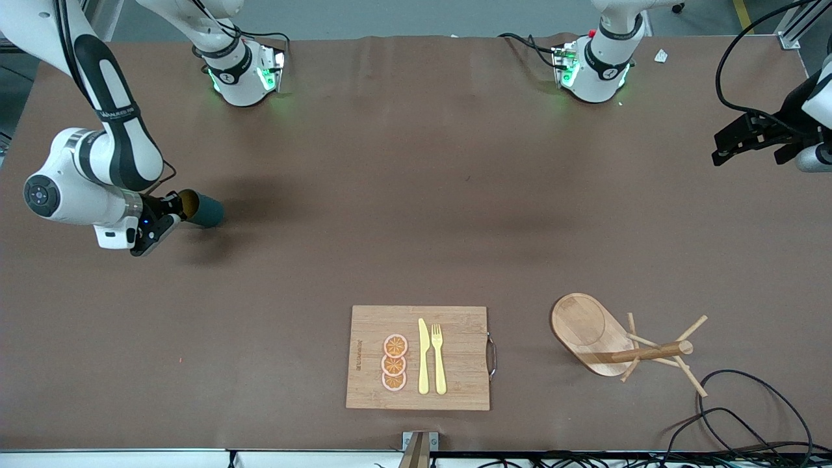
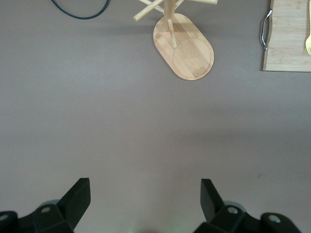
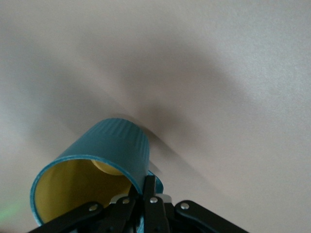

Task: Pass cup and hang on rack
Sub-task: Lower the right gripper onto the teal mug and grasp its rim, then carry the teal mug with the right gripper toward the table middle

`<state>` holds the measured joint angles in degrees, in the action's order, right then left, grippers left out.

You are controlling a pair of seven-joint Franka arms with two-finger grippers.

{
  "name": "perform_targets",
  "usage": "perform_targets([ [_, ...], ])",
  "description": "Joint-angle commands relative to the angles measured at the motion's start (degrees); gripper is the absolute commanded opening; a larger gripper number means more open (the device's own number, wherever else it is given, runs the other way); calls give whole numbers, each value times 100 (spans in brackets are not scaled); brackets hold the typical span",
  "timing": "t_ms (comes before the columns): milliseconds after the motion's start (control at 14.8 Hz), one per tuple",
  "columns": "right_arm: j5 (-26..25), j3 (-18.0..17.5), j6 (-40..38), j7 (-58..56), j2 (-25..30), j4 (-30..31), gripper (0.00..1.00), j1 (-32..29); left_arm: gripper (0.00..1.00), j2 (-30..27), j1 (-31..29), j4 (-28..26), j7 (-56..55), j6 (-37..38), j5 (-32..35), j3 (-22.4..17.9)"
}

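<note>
The dark teal ribbed cup [image 1: 205, 210] is tipped on its side, low over the table at the right arm's end, its yellow inside [image 3: 73, 187] facing the wrist. My right gripper [image 1: 174, 209] [image 3: 146, 183] is shut on the cup's rim, one finger inside the wall and one outside. The handle is mostly hidden by the fingers. The wooden rack [image 1: 614, 338] [image 2: 183, 48] stands near the front edge toward the left arm's end, its pegs bare. My left gripper [image 1: 720, 148] [image 2: 146, 194] hangs open and empty over bare table at its own end.
A bamboo cutting board [image 1: 455, 390] with orange slices [image 1: 394, 363], a yellow knife [image 1: 423, 356] and a fork [image 1: 439, 357] lies near the front edge, beside the rack. Black cable [image 1: 747, 416] loops on the table next to the rack.
</note>
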<state>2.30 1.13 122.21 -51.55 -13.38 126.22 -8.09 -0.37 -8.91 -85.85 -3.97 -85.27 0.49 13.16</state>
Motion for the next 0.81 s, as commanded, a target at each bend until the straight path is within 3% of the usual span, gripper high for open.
perform_targets([
  [0, 131, -25, -460, 889, 572, 34, 0, 482, 100, -42, -23, 69, 133, 19, 65, 2],
  [270, 762, -25, -672, 2550, 881, 26, 0, 1606, 100, -16, -49, 78, 133, 19, 30, 2],
  [743, 1247, -16, -182, 5757, 654, -668, 0, 3602, 100, -24, -67, 51, 142, 36, 65, 2],
])
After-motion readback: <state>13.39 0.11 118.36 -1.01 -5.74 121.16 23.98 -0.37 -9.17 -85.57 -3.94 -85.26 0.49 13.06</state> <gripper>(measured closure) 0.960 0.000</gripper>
